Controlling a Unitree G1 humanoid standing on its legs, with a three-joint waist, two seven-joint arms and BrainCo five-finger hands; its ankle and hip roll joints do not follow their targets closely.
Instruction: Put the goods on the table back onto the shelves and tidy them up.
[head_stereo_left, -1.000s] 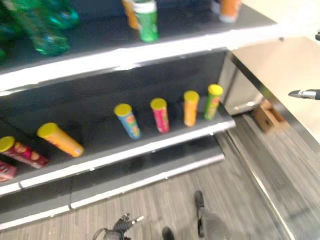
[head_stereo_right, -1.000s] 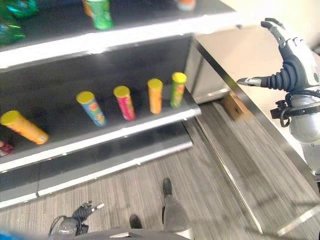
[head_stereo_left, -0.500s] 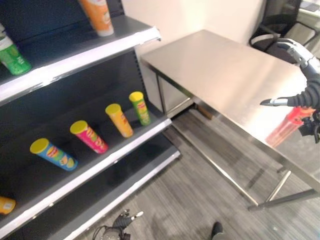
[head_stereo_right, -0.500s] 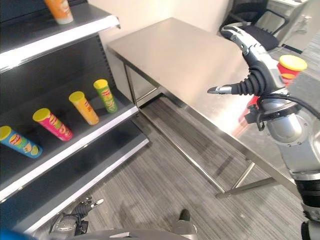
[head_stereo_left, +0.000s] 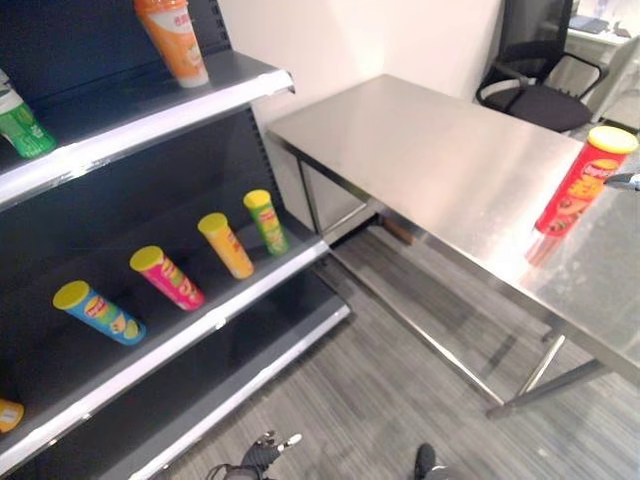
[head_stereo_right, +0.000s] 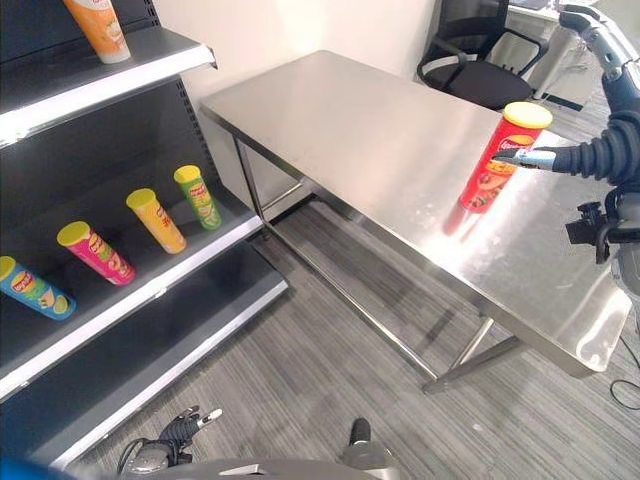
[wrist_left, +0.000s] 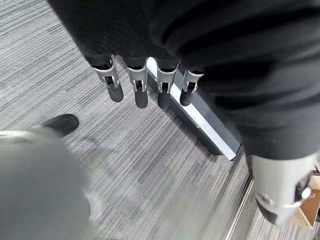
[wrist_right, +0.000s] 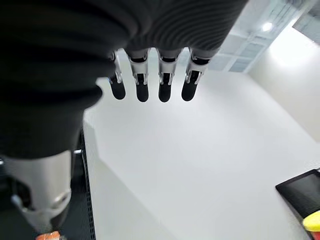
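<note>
A: Since a second ago the camera has swung from the dark shelf (head_stereo_right: 140, 290) toward the bare steel table (head_stereo_right: 370, 130), so the tall red crisp tube with the yellow lid (head_stereo_right: 500, 155) now shows standing upright there.

B: Risk?

A: I judge it top-heavy; a sideways knock while reaching could topple or roll it off.

B: Hands?

A: The right hand (head_stereo_right: 610, 150) is raised just beside the tube, fingers straight, empty. The left hand (wrist_left: 145, 85) hangs over the floor, relaxed, empty.

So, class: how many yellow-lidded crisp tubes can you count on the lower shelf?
4 in full: blue, pink, orange and green, all standing on the lower shelf. Part of another shows at the frame edge; more may be hidden.
</note>
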